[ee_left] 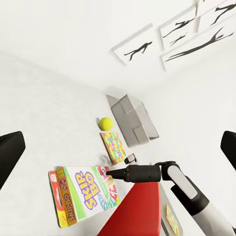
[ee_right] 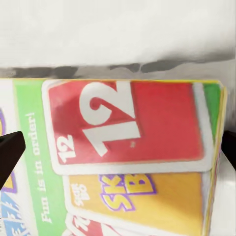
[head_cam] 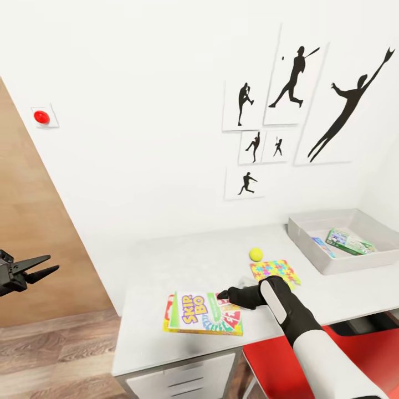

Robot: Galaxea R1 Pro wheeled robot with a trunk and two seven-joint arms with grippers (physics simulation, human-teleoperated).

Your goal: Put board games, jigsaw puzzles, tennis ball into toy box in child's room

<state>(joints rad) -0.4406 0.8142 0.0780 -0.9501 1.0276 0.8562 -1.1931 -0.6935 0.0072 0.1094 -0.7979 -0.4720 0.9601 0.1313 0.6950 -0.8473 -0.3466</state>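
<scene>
The right pincer (head_cam: 223, 294) hovers spread over the far corner of the yellow-green-red Skip-Bo board game box (head_cam: 204, 313) near the light grey desk's (head_cam: 166, 260) front edge, holding nothing. The left wrist view shows the tennis ball and a jigsaw puzzle behind the box; the left pincer (head_cam: 43, 266) hangs open, off the desk.

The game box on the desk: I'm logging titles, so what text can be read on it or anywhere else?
"SKIP BO": lid of the game box.
"12" and "Fun is in order!": same lid, close in the right wrist view.
"SKIP-BO": the box's side, left wrist view.
Print on the boxes in the toy box: too small to read.
</scene>
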